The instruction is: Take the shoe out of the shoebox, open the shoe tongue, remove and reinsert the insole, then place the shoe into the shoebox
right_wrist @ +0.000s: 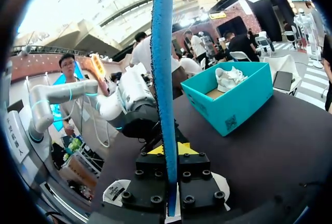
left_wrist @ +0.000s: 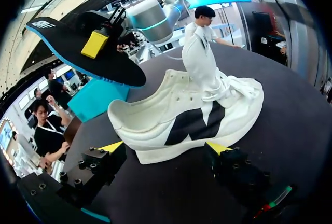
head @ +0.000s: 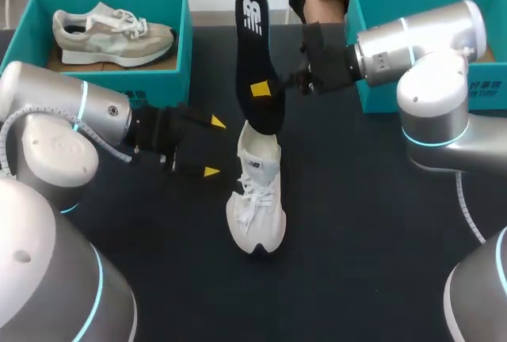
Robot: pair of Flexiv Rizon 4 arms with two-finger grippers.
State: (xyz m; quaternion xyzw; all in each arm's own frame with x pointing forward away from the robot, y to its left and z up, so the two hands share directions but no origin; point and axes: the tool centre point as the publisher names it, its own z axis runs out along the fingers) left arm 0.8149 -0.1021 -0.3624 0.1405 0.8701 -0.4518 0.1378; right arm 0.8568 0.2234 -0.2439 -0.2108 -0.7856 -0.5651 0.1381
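Right gripper (head: 265,89) pinches insole (head: 252,37) upright over shoe (head: 255,199); left gripper (head: 212,147) wide open, holding nothing, so unbraced shoe may tip or insole buckle on insertion.

The shoe (head: 255,207) was white with a black side marking. The insole (head: 253,41) was black on top with a white logo, bright blue beneath. The shoebox (head: 166,81) was teal, the bench (head: 356,223) black.

The table (head: 372,231) has a dark, nearly black top, plain and matte. The light falls on it softly and evenly.
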